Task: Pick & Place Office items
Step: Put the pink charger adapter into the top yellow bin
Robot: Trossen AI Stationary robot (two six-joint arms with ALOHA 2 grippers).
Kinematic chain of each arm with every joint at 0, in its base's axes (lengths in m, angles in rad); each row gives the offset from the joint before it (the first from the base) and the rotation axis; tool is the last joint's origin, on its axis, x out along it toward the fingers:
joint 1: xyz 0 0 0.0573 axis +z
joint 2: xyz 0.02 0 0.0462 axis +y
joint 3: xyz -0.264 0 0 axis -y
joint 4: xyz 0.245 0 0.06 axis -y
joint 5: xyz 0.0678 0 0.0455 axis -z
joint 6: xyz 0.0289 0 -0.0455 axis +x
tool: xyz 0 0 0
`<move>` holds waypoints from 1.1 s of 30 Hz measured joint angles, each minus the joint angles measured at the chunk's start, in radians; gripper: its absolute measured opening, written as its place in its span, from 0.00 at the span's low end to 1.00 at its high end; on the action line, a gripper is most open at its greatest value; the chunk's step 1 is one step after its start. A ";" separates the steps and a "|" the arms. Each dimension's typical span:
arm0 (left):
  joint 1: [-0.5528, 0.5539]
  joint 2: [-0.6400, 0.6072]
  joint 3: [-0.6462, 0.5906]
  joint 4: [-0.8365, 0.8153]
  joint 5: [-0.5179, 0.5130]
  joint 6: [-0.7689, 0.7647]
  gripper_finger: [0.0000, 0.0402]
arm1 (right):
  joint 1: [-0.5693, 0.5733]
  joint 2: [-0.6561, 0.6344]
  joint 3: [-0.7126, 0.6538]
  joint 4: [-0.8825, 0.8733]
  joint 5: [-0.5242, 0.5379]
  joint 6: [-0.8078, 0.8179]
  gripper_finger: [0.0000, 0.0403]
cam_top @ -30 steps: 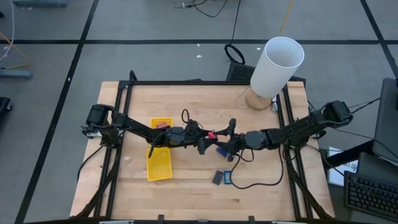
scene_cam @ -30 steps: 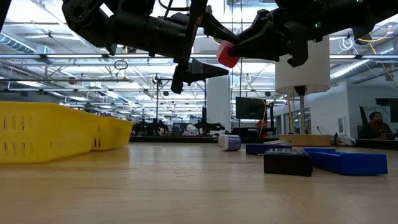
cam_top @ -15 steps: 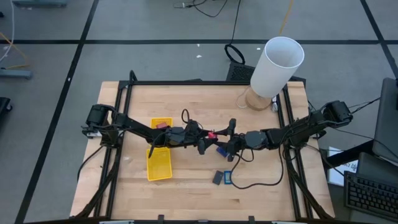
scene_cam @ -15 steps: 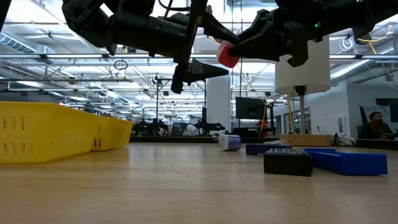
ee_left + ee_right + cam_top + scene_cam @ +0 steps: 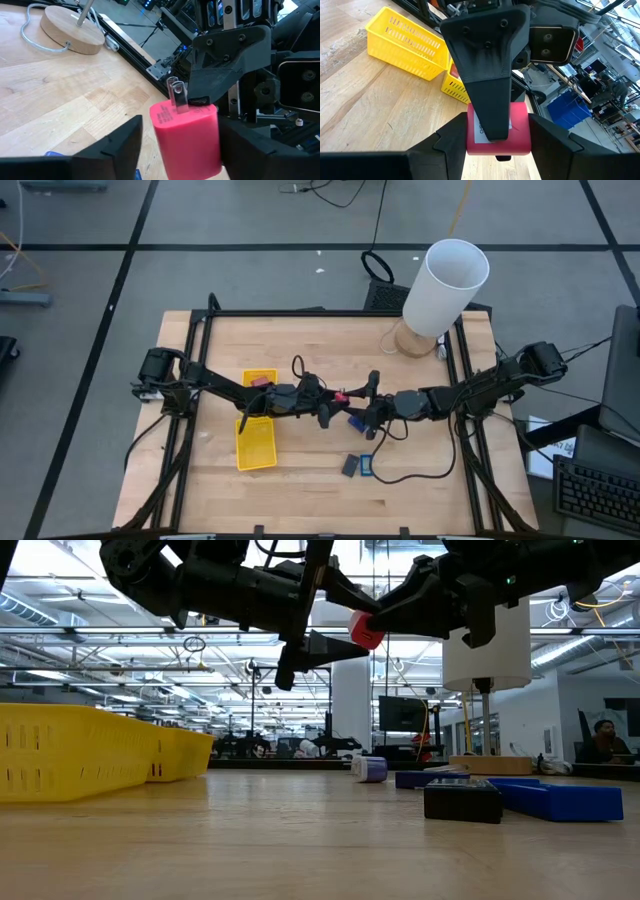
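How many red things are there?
2. One red plug is in the air, in the right gripper. One red piece lies in the yellow tray. Others may be hidden.

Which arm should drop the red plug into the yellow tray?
Left. The tray lies on its side of the table, and the left gripper already brackets the plug, which the right gripper seems to hold.

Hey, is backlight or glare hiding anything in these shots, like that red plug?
Low view: bright ceiling lights behind turn the arms into dark silhouettes, yet the red plug shows plainly. High view: even light, with only soft shadows on the table. Both wrist views: no glare on the plug.
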 joint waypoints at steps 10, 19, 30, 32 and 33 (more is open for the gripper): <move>0.000 0.000 0.000 0.002 0.003 -0.022 0.40 | 0.000 0.000 0.000 -0.007 0.004 -0.013 0.44; 0.003 0.000 0.000 0.001 0.025 -0.020 0.43 | 0.000 0.000 0.000 -0.006 0.000 0.002 0.45; 0.004 0.000 0.000 -0.005 0.027 -0.016 0.39 | 0.000 0.000 -0.001 0.024 -0.001 0.061 0.54; 0.005 0.000 0.000 -0.011 0.028 -0.017 0.39 | 0.000 0.000 -0.001 0.035 0.000 0.075 0.57; 0.006 0.000 0.000 -0.012 0.029 -0.016 0.40 | 0.000 0.000 -0.001 0.041 0.000 0.081 0.58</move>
